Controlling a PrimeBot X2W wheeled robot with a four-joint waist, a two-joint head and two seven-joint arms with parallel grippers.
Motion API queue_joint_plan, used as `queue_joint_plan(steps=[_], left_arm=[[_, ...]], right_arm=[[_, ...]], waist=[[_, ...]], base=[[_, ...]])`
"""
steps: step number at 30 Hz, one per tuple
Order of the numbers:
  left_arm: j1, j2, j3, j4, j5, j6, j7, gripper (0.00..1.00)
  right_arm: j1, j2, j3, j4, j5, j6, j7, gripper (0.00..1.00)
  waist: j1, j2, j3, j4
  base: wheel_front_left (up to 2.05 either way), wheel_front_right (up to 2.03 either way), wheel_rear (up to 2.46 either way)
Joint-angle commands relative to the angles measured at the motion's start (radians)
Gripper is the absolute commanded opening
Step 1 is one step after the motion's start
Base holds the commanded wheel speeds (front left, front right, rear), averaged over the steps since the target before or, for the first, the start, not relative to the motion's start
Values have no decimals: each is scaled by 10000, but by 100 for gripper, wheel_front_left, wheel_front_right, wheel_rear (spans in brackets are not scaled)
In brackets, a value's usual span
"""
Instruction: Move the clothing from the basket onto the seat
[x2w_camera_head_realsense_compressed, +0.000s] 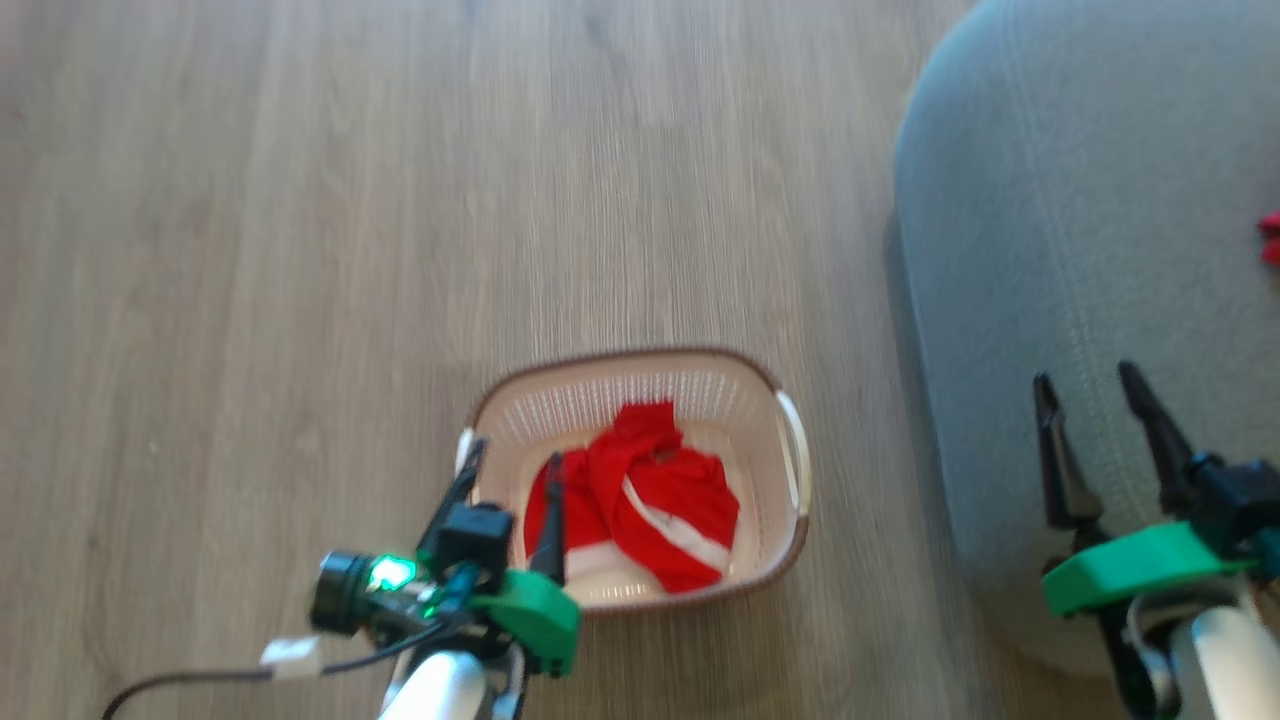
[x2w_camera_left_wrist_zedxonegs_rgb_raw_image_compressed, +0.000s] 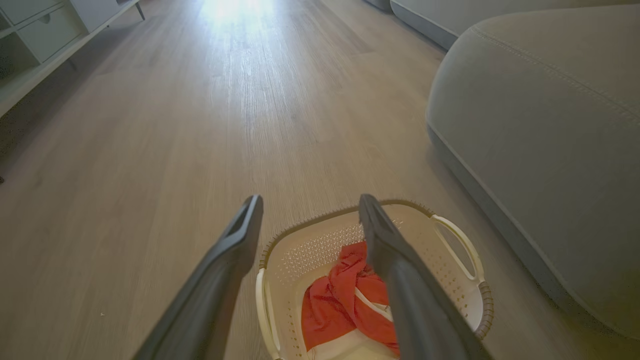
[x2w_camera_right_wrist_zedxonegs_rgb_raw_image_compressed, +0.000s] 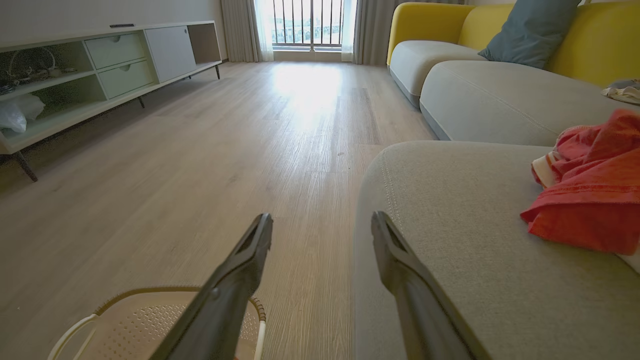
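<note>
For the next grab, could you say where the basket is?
The basket sits on the floor, lower centre in the head view, left of the seat.

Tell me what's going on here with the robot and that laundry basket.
The robot is shifting laundry from a basket on the floor to the grey seat beside it. One red garment already lies on the seat, and more red clothing sits bunched in the basket. The left gripper is open and empty, poised above the basket's left side. The right gripper is also open and empty, over the seat's near edge.
</note>
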Motion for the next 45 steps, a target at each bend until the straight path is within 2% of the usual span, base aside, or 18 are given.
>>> queue_joint_plan(steps=[1, 10, 19, 26, 31, 34, 41, 45], left_arm=[[-553, -11, 97, -95, 19, -52, -51, 100], [-2886, -11, -1468, 1881, 55, -24, -51, 100], [-5051, -11, -2280, 4295, -552, -92, -51, 100], [-6782, -11, -2598, 7196, -1223, -239, 249, 100], [-7828, -11, -2950, 8547, -1164, -404, 618, 100], [-8226, 94, -3056, 8972, -1108, -532, 950, 100], [-8721, 421, -3215, 9271, -1094, -698, 2138, 100], [-9076, 672, -3381, 9306, -938, -427, 2605, 100]], right_arm=[[-404, -292, 126, -313, 59, -2, -66, 100], [-1178, -582, 25, -649, 304, -2, -66, 100], [-1730, -398, 270, -835, 557, -2, -67, 100], [-2290, 92, 859, -923, 583, -2, -67, 100], [-2608, 547, 1154, -883, 739, -2, -67, 100], [-2735, 755, 1393, -971, 874, -2, -67, 100], [-2566, 1013, 1457, -1180, 918, -2, -67, 100], [-2447, 1092, 1508, -1301, 945, -2, -67, 100]], waist=[[0, 0, 827, -139], [0, 0, 3422, -748], [0, 0, 5250, -1456], [0, 0, 6466, -2422], [0, 0, 7105, -3131], [0, 0, 7418, -3524], [0, 0, 7716, -3790], [0, 0, 7862, -3839]], base=[[0, 0, 0], [0, 0, 0], [0, 0, 0], [0, 0, 0], [0, 0, 0], [0, 0, 0], [0, 0, 0], [0, 0, 0]])
